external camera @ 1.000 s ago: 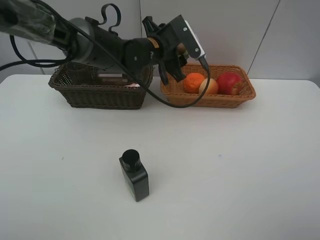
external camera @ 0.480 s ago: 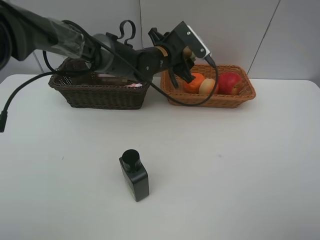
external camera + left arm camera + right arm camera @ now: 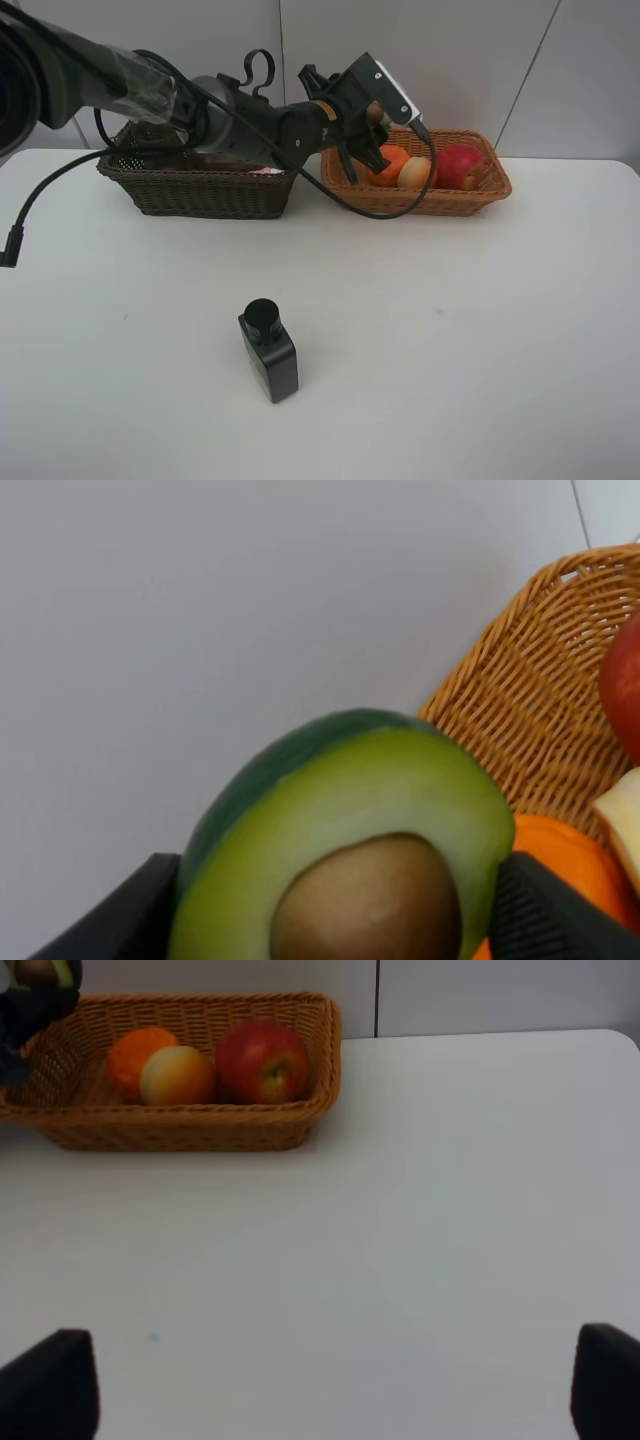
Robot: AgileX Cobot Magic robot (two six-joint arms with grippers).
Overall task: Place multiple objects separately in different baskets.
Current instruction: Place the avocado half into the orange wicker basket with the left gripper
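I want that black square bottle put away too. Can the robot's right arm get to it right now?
Probably yes. The black square bottle stands alone on the white table, nothing around it, and the right gripper is open and empty.

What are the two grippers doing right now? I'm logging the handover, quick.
Left gripper: closed on the halved avocado, over the light orange-tan basket.
Right gripper: open, holding nothing, above the bare table.
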